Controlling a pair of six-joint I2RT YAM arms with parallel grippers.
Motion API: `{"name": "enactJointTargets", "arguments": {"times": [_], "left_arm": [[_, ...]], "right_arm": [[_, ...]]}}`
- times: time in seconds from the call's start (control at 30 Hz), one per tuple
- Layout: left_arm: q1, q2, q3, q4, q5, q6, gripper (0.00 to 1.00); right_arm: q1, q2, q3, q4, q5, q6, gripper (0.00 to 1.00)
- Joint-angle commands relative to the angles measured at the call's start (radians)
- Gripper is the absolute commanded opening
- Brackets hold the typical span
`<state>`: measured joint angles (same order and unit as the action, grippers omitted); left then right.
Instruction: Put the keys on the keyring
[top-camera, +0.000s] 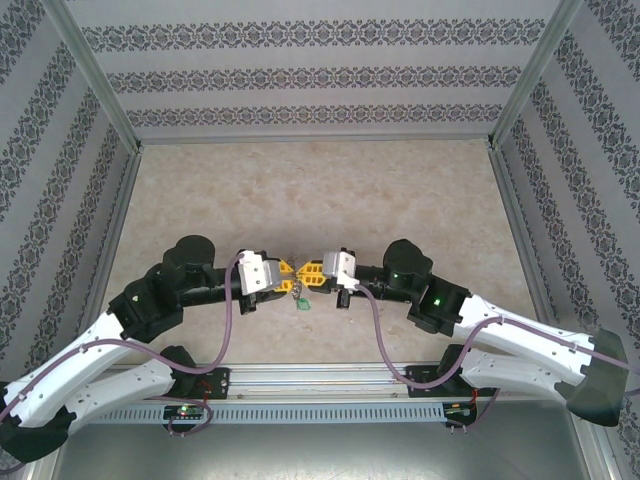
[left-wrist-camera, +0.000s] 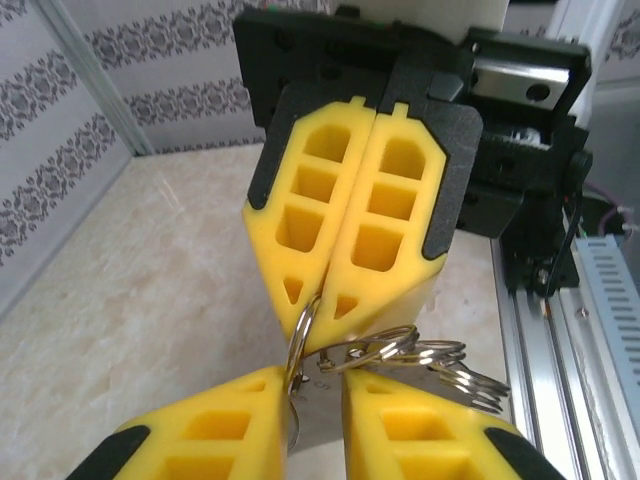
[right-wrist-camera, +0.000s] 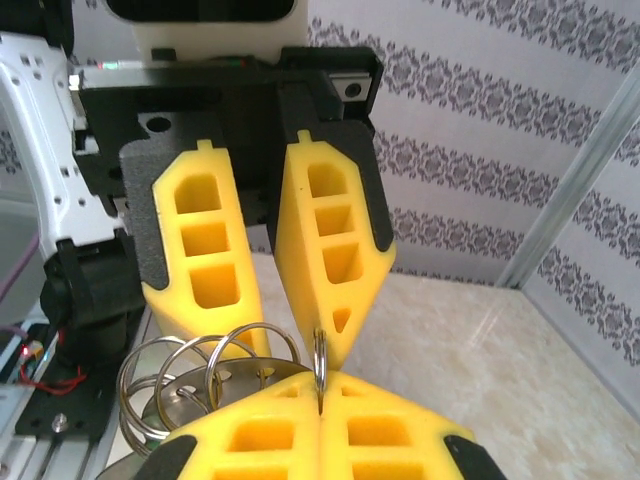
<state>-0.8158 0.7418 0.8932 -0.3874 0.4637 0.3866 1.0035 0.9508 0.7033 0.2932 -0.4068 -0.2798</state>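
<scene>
Keyring (left-wrist-camera: 404, 354) between left pincer (left-wrist-camera: 316, 390) and right pincer (right-wrist-camera: 322, 392), green tag (top-camera: 303, 305) end pointing nearward.

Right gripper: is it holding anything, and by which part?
Yes. The right gripper is shut on one small metal ring of the keyring, pinching its rim edge-on at its tips. The left gripper faces it, jaws apart.

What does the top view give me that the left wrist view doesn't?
Top view: the green tag beside where the left gripper and right gripper meet. Left wrist: the right gripper shut on one ring, more metal rings fanned beside it. Both: the two grippers tip to tip over the table.
</scene>
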Motion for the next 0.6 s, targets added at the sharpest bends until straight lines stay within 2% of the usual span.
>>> {"name": "enactJointTargets", "arguments": {"times": [0.0,0.13,0.3,0.57], "left_arm": [[0.015,-0.022,-0.018,0.156,0.046,-0.082,0.17],[0.017,-0.028,-0.027,0.19,0.06,-0.098,0.11],[0.018,-0.03,-0.024,0.195,0.064,-0.096,0.0],[0.019,-0.013,0.013,0.119,0.048,-0.031,0.0]], "right_arm": [[-0.003,-0.015,-0.017,0.176,-0.084,0.081,0.0],[-0.003,-0.012,-0.021,0.186,-0.102,0.098,0.0],[-0.004,-0.02,-0.028,0.19,-0.113,0.111,0.0],[-0.006,-0.025,-0.021,0.155,-0.096,0.1,0.0]]}}
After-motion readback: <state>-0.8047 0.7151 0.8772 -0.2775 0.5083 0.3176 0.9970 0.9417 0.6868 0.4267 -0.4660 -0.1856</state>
